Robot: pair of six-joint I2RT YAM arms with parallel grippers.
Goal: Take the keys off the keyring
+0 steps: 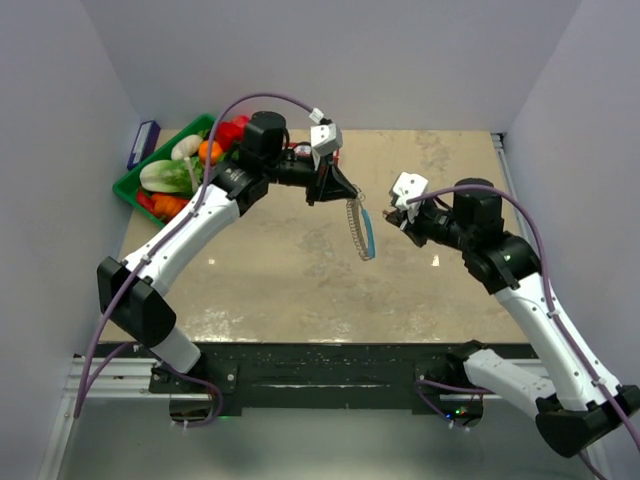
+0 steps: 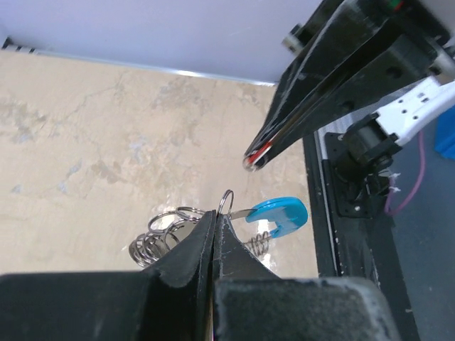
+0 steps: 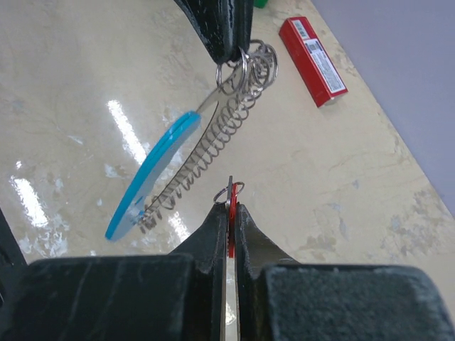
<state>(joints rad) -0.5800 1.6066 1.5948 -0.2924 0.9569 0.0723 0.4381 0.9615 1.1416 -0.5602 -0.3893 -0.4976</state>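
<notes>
My left gripper [image 1: 343,194] is shut on the top of the keyring [image 1: 358,228] and holds it above the table. The loop hangs down, with a blue curved section [image 1: 369,236] and a silvery wire coil. In the left wrist view the pinched loop [image 2: 226,201] pokes out above my fingertips, with the silvery coil [image 2: 160,236] to the left and the blue section [image 2: 281,213] to the right. My right gripper [image 1: 388,213] is shut on a key with a red part [image 3: 232,206], apart from the hanging keyring [image 3: 213,135].
A green basket [image 1: 127,187] of vegetables stands at the back left, with a small blue box [image 1: 143,143] against the wall behind it. A long red box [image 3: 313,51] lies on the table beyond the keyring. The table's right edge [image 2: 313,213] is close.
</notes>
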